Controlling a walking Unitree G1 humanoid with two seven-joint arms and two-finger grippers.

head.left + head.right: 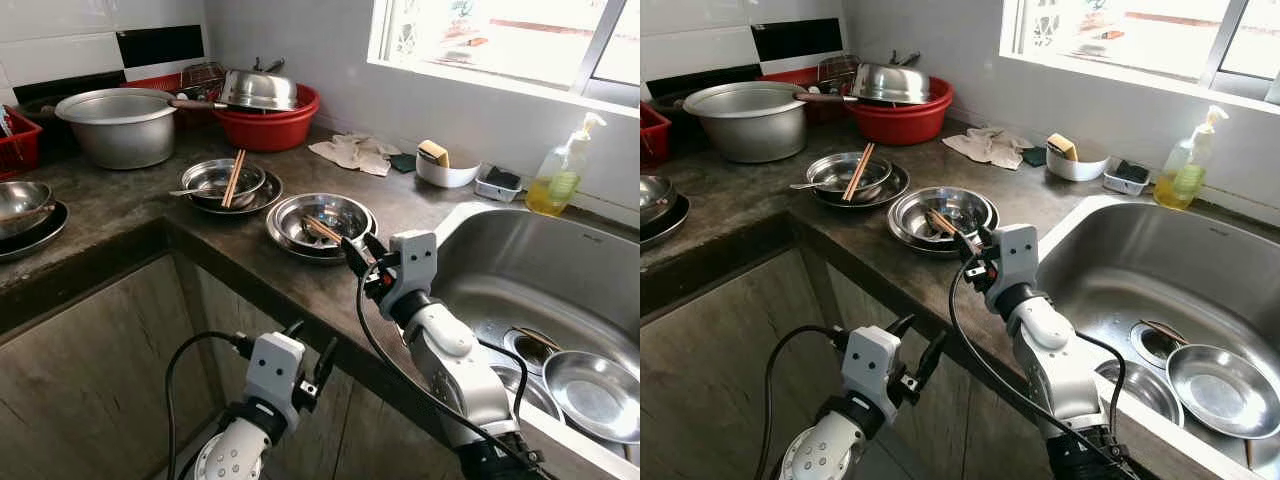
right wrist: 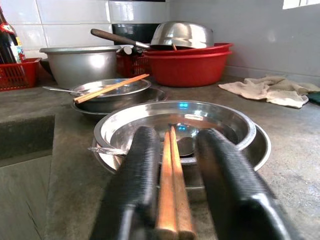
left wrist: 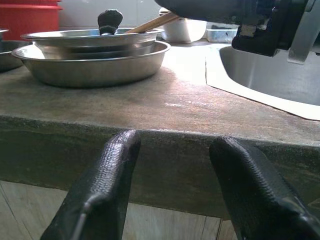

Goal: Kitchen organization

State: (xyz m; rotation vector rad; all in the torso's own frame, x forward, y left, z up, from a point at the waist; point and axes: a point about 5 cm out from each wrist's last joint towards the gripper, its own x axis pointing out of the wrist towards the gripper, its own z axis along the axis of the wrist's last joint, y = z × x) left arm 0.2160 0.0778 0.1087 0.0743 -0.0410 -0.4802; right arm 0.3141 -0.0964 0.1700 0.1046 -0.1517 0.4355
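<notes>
Wooden chopsticks lie between the right gripper's spread fingers, not yet pinched, over the near bowl. Left gripper hangs open below the counter edge. Little looks sorted — another bowl with chopsticks waits, dishes sit in the sink. Finger contact is hard to judge.

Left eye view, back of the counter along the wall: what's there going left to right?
Red basket → big metal pot → red basin → rag → white sponge bowl → soap bottle.
</notes>
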